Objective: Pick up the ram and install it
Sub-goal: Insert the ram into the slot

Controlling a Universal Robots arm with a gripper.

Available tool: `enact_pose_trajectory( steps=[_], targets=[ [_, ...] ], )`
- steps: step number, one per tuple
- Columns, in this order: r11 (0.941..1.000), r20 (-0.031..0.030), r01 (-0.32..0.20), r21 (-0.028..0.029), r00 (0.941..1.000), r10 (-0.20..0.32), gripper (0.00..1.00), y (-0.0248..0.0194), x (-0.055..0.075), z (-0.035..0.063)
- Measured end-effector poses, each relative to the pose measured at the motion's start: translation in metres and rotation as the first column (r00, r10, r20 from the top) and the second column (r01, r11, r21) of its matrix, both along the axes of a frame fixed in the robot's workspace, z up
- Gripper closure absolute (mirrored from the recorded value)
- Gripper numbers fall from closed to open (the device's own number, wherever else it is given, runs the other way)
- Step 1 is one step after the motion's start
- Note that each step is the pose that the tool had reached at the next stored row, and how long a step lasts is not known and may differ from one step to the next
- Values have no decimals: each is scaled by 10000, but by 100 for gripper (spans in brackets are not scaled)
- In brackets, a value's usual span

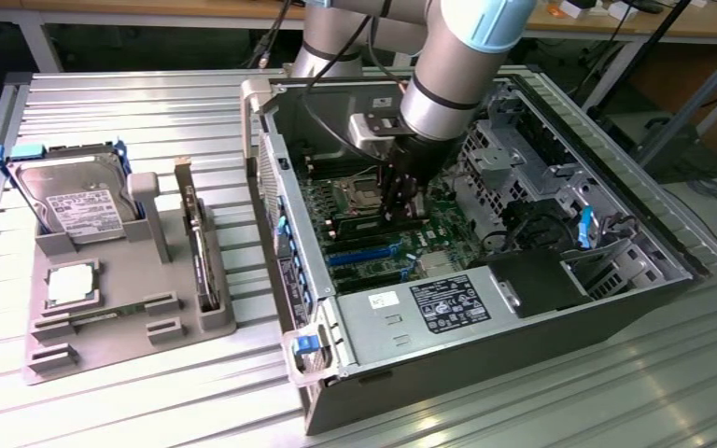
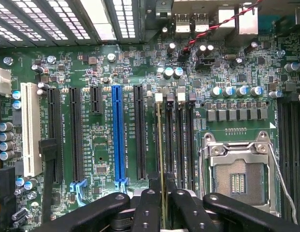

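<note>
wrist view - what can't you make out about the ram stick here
Thin green ram stick: edge-on in the wrist view, so its chips are hidden.
Its gripped end: covered by the black gripper shut on it.
Whether it is seated: in the exterior view, the grey robot arm blocks it.

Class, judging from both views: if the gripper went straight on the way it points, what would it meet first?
Probably the memory slots beside the CPU socket: the gripper, shut on the ram, points straight at the motherboard. Depth is unclear.
</note>
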State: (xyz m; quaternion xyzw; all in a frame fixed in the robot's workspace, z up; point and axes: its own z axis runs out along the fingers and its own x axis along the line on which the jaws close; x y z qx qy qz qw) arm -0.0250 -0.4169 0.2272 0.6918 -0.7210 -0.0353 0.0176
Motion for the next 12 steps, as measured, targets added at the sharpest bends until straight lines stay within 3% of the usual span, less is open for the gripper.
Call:
enact_pose_trajectory(
  steps=[12],
  targets=[
    [9994, -7, 339, -11, 9994, -339, 85, 0, 6, -17]
  ],
)
